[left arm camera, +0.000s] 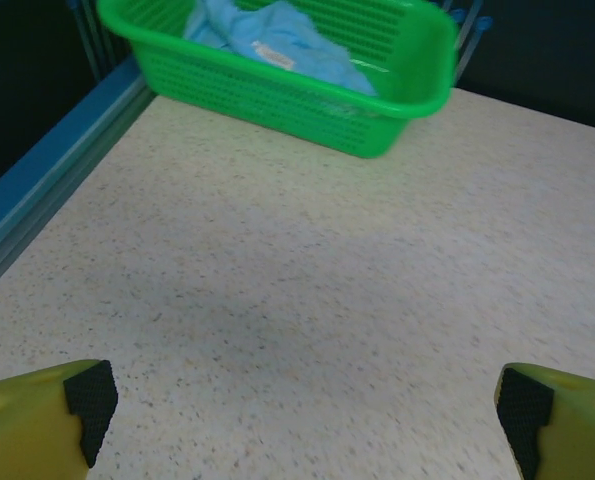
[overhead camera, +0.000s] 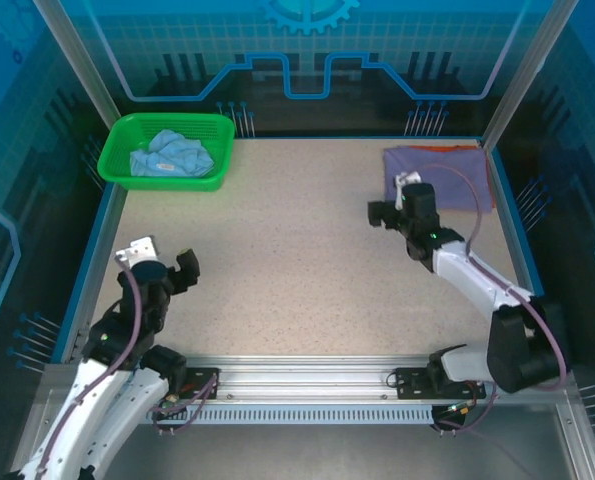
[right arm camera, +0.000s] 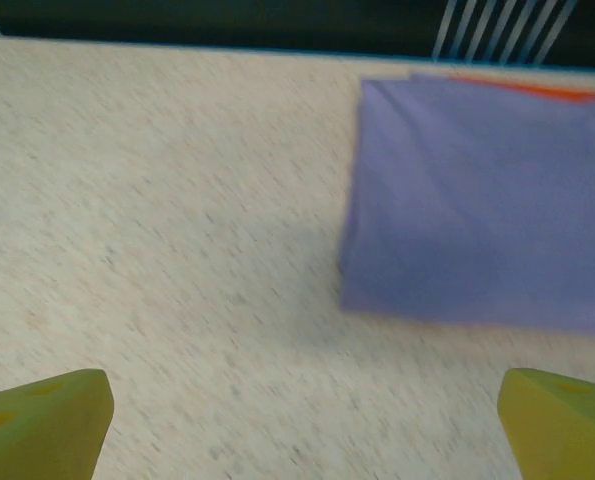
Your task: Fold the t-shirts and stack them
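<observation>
The purple shirt (overhead camera: 437, 176) lies folded flat in the far right corner, the orange shirt (right arm camera: 537, 88) peeping from under it, so that looks like the stack; the right claw (overhead camera: 393, 200) hovers just beside its near left corner, jaws wide and empty; the blue shirt (overhead camera: 170, 155) sits crumpled in the green basket (overhead camera: 117, 165) far left, probably next in line; the left claw (overhead camera: 163, 260) hangs near its base, spread wide, holding nothing.
</observation>
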{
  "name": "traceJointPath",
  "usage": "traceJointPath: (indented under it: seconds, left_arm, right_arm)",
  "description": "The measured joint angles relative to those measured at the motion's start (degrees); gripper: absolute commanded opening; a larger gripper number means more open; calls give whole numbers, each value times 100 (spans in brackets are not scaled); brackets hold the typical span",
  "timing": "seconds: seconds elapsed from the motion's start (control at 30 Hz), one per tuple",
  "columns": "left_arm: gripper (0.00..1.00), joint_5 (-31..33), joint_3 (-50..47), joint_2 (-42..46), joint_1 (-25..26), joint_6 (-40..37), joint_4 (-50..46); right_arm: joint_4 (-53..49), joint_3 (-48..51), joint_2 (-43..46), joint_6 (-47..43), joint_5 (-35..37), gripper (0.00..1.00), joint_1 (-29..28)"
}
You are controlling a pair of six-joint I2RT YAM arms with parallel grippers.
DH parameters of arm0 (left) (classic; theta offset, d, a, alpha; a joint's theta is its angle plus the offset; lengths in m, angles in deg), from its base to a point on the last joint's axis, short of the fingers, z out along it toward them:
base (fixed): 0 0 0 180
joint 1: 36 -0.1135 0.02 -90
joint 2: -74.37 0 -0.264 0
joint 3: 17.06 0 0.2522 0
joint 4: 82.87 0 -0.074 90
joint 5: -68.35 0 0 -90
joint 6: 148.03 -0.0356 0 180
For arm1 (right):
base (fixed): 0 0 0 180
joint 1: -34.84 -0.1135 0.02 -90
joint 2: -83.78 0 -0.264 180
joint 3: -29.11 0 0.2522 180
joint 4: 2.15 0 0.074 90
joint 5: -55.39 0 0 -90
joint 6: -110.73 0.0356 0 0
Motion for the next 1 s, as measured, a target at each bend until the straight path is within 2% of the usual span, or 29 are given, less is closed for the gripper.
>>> traceJointPath:
  seconds: [0.17, 0.37, 0.57, 0.73, 0.87, 1.0]
  left_arm:
    - [99, -127, -673, -1440, -1047, 57, 1473]
    - [99, -824, -874, -3130, -2061, -586, 3178]
    - [99, -1443, -1047, -4393, -2144, -1075, 4874]
    - [99, -1818, -1021, -5337, -2140, -1093, 6120]
    - [99, -1998, -708, -5812, -2133, -1115, 6406]
    - [99, -2149, -595, -5875, -2006, -1294, 6780]
  right_arm:
    - [262, 1510, 1182, -96, -304, 100, 568]
    - [1163, 2221, 1248, -275, -308, 100, 754]
    - [2039, 2223, 262, -282, -374, 100, 765]
    - [2671, 1794, -551, -654, -542, 100, 782]
    - [3206, 1849, -634, -848, -704, 100, 879]
    - [3912, 2190, -634, -1038, -817, 100, 813]
